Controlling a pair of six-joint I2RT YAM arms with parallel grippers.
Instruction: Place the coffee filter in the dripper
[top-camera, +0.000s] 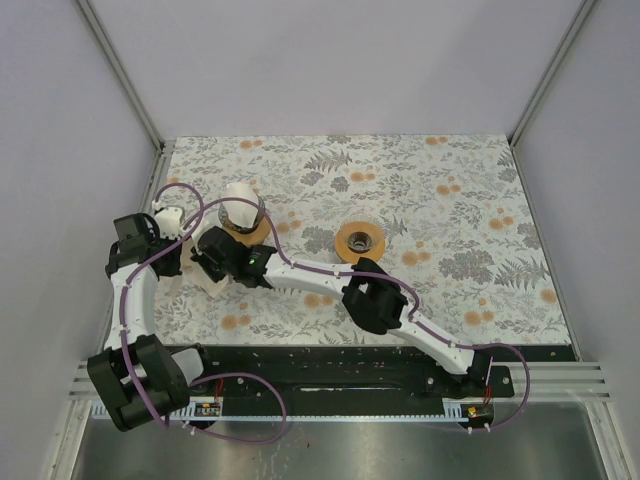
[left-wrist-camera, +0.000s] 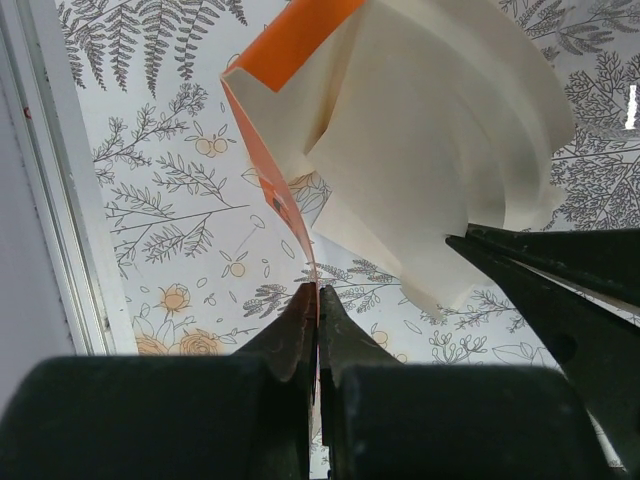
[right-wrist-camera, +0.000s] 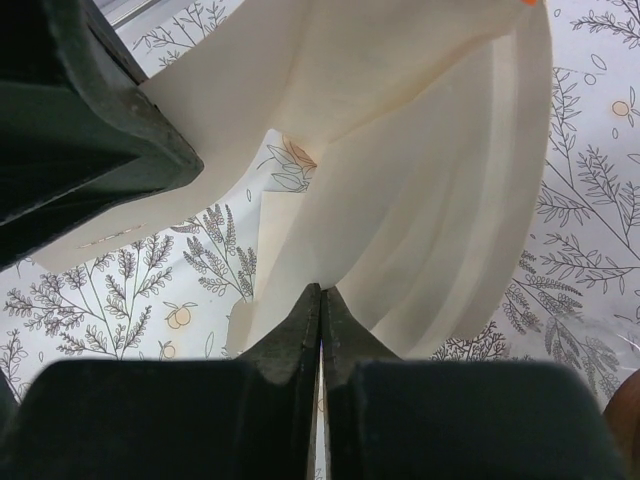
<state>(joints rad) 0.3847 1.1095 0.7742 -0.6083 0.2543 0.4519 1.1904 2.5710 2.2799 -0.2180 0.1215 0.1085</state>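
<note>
Floral tablecloth (top-camera: 450, 200); coffee filter (right-wrist-camera: 430, 200) between tips of right end effector (right-wrist-camera: 320, 290)

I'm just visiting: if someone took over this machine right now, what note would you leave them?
Left gripper: jaws shut on the orange-edged pack of filters.
Right gripper: jaws shut on one filter, at the pack.
Dripper: apparently the glass cup on the table beside them.
Done: filter pinched. Left: draw it out, set it in the dripper.
</note>
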